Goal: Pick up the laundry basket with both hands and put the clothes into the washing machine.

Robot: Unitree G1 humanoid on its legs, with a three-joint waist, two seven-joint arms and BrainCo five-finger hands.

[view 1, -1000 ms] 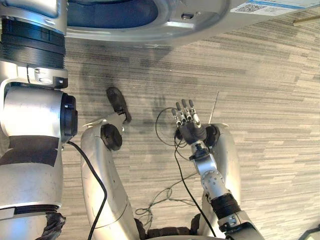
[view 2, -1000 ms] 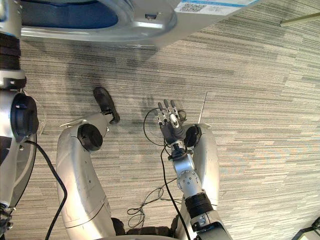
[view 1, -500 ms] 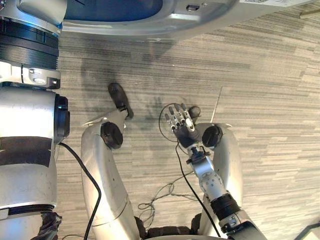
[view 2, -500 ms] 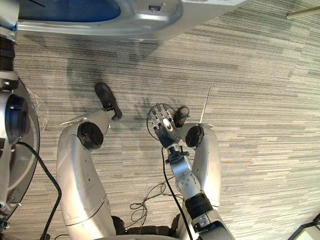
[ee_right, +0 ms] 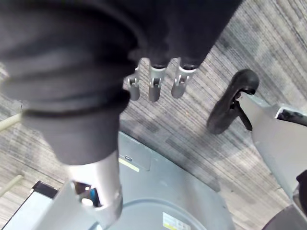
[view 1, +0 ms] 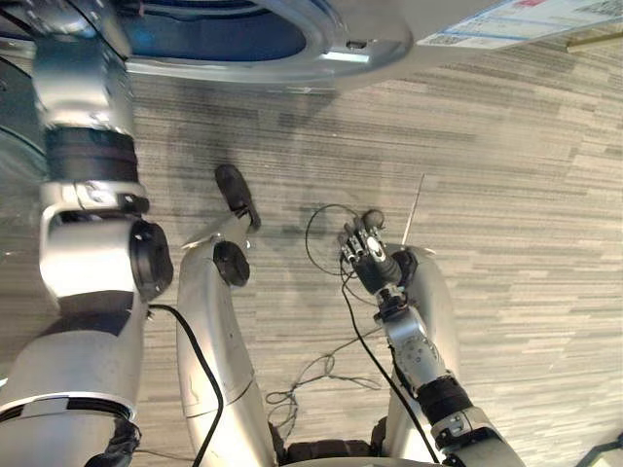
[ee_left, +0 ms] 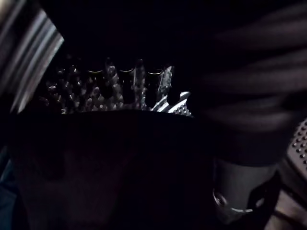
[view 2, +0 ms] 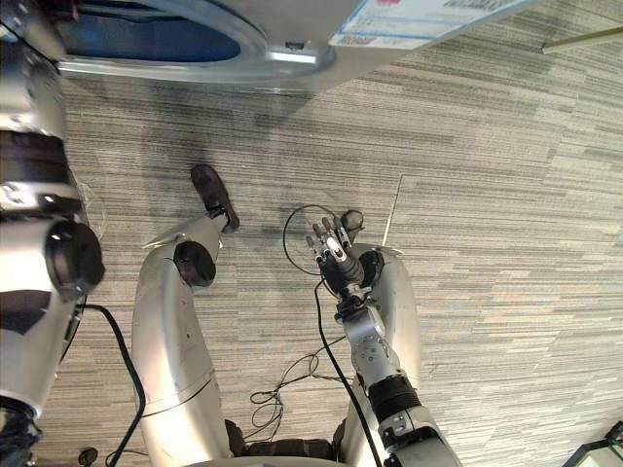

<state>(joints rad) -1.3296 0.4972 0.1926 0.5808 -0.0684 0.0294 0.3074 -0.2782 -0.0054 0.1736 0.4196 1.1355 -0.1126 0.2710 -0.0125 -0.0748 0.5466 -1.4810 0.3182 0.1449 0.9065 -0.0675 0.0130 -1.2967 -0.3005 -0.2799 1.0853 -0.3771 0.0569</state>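
Grey striped carpet (view 1: 506, 195); tan bar (view 1: 594, 40) on it.

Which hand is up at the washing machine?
The left hand, its arm raised to the washing machine; the right hand hangs open, low over the floor.

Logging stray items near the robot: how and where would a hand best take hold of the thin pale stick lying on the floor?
Probably mid-length on the thin pale stick, coming from straight above and pinching across its width. It lies flat on the carpet, long and very slim, leaving nothing to wrap round. The open right hand hangs nearest, just beside it.
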